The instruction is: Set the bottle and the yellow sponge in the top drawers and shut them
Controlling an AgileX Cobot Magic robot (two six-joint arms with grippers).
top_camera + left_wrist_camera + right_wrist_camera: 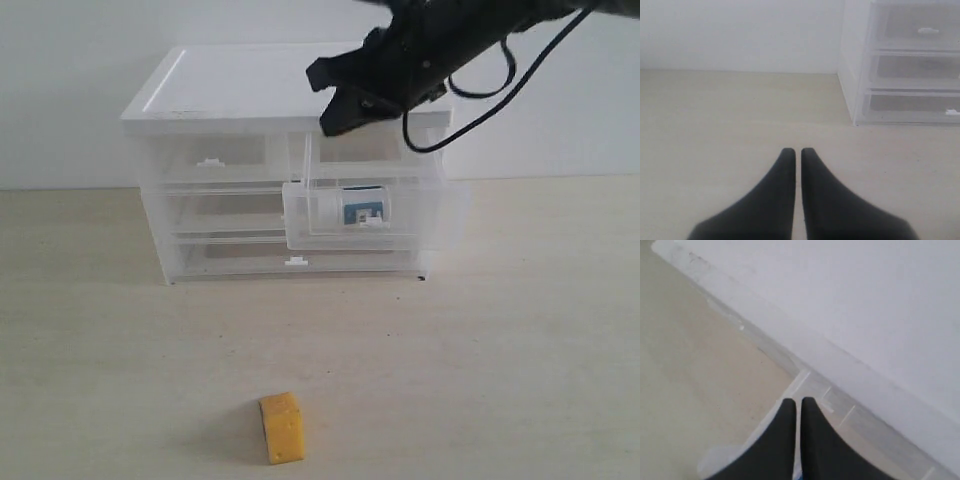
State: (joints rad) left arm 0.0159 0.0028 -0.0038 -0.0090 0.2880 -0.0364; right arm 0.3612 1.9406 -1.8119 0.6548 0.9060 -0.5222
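Drawer cabinet (250, 95), white top and translucent front, stands toward the far edge of the tabletop (520, 350), against a plain wall (70, 80). Right top drawer (425, 215) is pulled well out toward the near edge. The bottle (362, 210) sits inside it, its blue label showing through the plastic just behind the white handle tab; its posture is hard to judge through the wall. Left top drawer (235, 160) is pushed in flush, tab centred on its front. The two full-width drawers (220, 225) beneath are both pushed in. Yellow sponge (282, 428) lies alone on the bare tabletop close to the near edge, a little left of the middle, well apart from the cabinet, one end pointing toward the cabinet. Right gripper (798, 401) hangs in the air over the cabinet's top at its right front corner, above the open drawer, touching nothing. Its black fingers (785, 430) are pressed together with nothing between them. A black cable (480, 95) loops off the arm behind it. Left gripper (798, 150) is outside the exterior view. Its wrist view shows it well above bare tabletop, some way back from the cabinet's left side, fingers pressed together and empty.
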